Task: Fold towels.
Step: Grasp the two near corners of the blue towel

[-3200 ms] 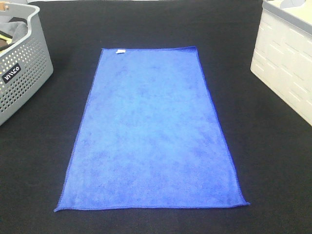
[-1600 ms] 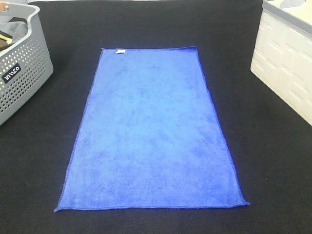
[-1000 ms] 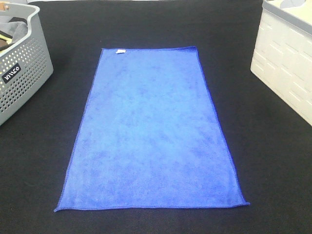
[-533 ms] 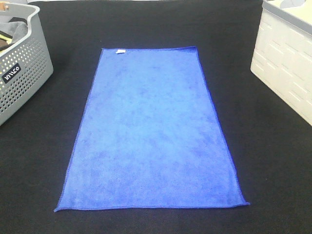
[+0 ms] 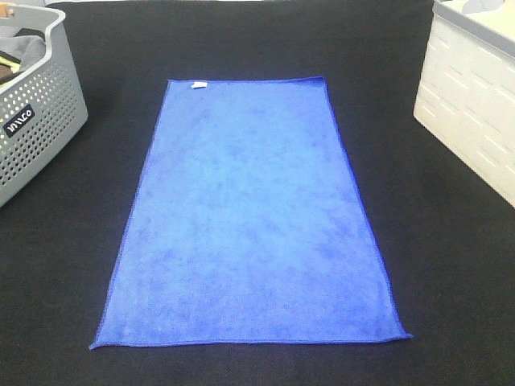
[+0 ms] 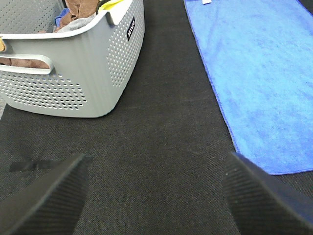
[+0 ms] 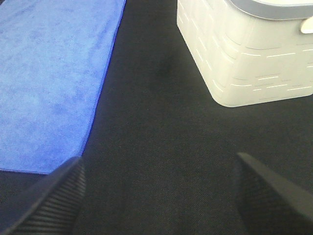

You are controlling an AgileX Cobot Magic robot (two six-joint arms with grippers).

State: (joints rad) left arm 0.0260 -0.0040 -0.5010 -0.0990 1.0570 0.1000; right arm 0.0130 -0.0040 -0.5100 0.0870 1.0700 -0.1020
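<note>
The royal-blue towel (image 5: 251, 217) lies flat and fully spread on the black table, with its small white tag (image 5: 198, 84) at the far left corner. It also shows in the left wrist view (image 6: 259, 78) and the right wrist view (image 7: 49, 73). My left gripper (image 6: 156, 196) is open above bare black table, between the grey basket and the towel's near left corner. My right gripper (image 7: 156, 196) is open above bare table, between the towel's near right corner and the white bin. Neither gripper shows in the high view.
A perforated grey basket (image 5: 36, 121) holding cloths stands at the far left; it also shows in the left wrist view (image 6: 73, 63). A white bin (image 5: 475, 104) stands at the far right, and also shows in the right wrist view (image 7: 249, 54).
</note>
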